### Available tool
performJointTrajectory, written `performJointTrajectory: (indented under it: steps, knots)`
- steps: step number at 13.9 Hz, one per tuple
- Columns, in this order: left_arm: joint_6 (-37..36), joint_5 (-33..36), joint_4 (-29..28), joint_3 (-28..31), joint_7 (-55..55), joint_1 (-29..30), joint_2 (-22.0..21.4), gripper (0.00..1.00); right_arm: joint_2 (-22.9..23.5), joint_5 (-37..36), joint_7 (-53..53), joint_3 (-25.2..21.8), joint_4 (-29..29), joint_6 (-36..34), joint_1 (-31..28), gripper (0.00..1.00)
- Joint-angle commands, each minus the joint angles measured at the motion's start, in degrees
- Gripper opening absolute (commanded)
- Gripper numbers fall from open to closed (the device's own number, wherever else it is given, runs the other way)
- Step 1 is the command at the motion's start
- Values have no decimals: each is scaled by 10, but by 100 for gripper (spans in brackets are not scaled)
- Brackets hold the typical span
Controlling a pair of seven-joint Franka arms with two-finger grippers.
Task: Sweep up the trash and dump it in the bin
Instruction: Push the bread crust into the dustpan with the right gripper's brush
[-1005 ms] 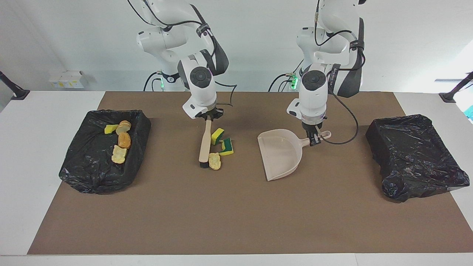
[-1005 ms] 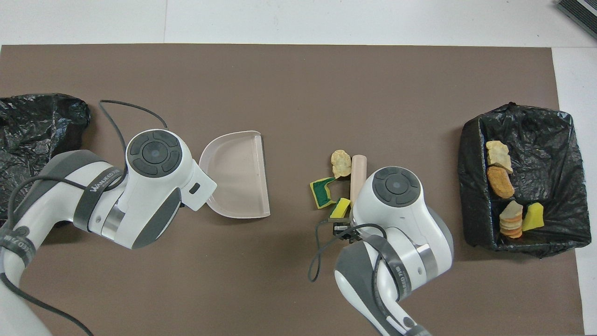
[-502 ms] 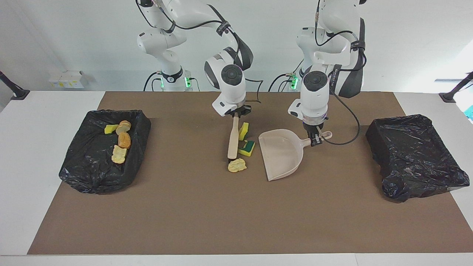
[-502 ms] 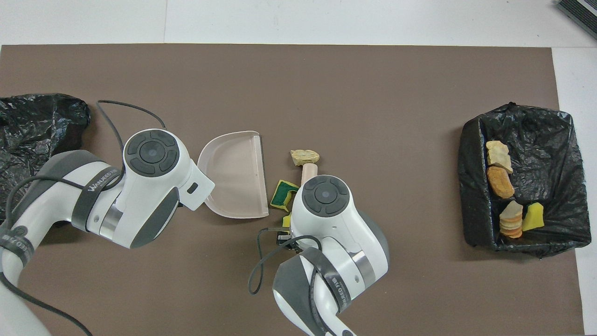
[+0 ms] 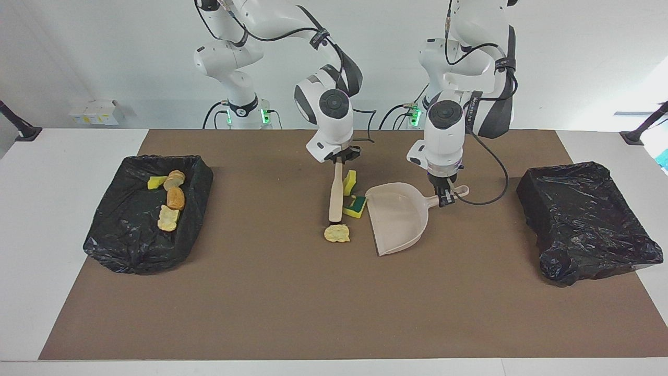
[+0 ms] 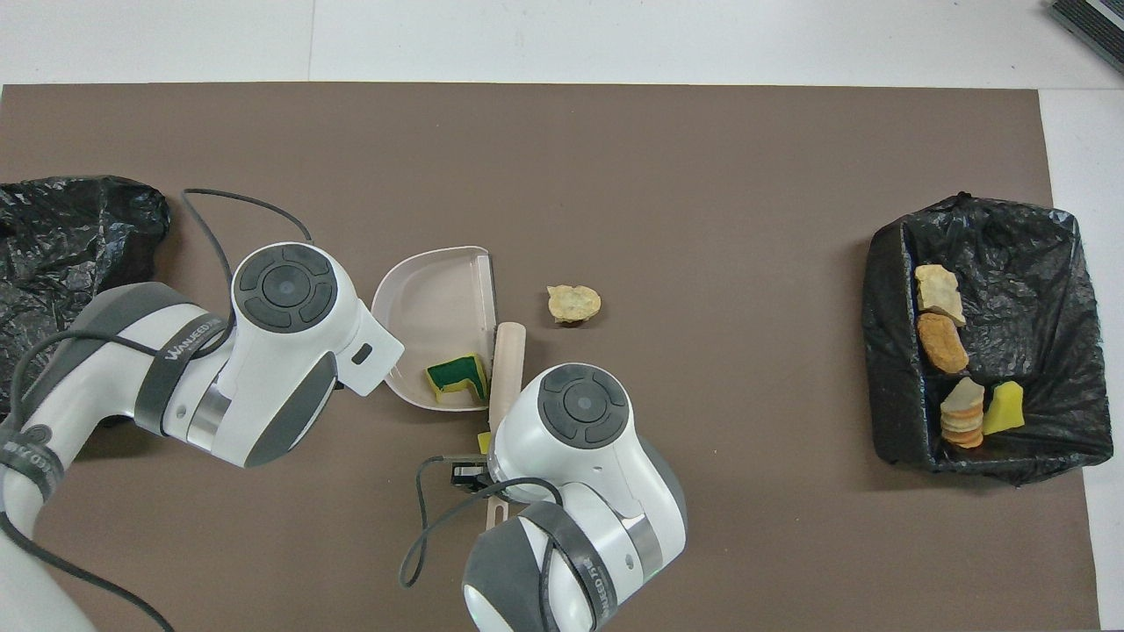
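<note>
brown mat covers the worktop. right tool [image 5: 338,160] clamps the brush [image 5: 335,198], left tool [image 5: 444,198] the dustpan [image 5: 397,219]. green-layered sponge [image 6: 457,378] sits in the pan, one bread piece [image 5: 336,233] lies beside it; four scraps [image 5: 168,198] are binned.

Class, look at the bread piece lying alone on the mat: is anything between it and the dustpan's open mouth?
Nothing visible. The bread piece lies apart from the brush tip, with bare mat between it and the mouth of the dustpan. The brush lies along the part of the mouth nearer the robots.
</note>
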Motion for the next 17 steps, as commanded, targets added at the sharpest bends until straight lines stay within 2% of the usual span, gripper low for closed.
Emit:
performJointTrajectory:
  steps: [1,5,7,10,13,16,17]
  knots:
    - [14,6,-17,1,12,8,-11,0,0,35,-13,3,24,5,-6,0]
    - [13,6,-17,1,13,8,-11,0,-48,14,-15,-7,23,-102,-55,0]
    - [12,6,-17,1,13,9,-11,0,-59,-68,-21,-7,24,-172,-83,0]
    - [11,1,-16,0,8,22,-9,0,-64,-171,-50,-6,15,-226,-121,0]
    - [9,-7,-16,0,2,24,-9,0,-42,-246,-123,-3,22,-223,-139,0]
    - [8,-24,-16,0,0,25,-9,0,16,-269,-126,0,46,-192,-119,0]
    - [9,-24,-16,0,0,25,-9,0,22,-263,-126,0,54,-180,-106,0]
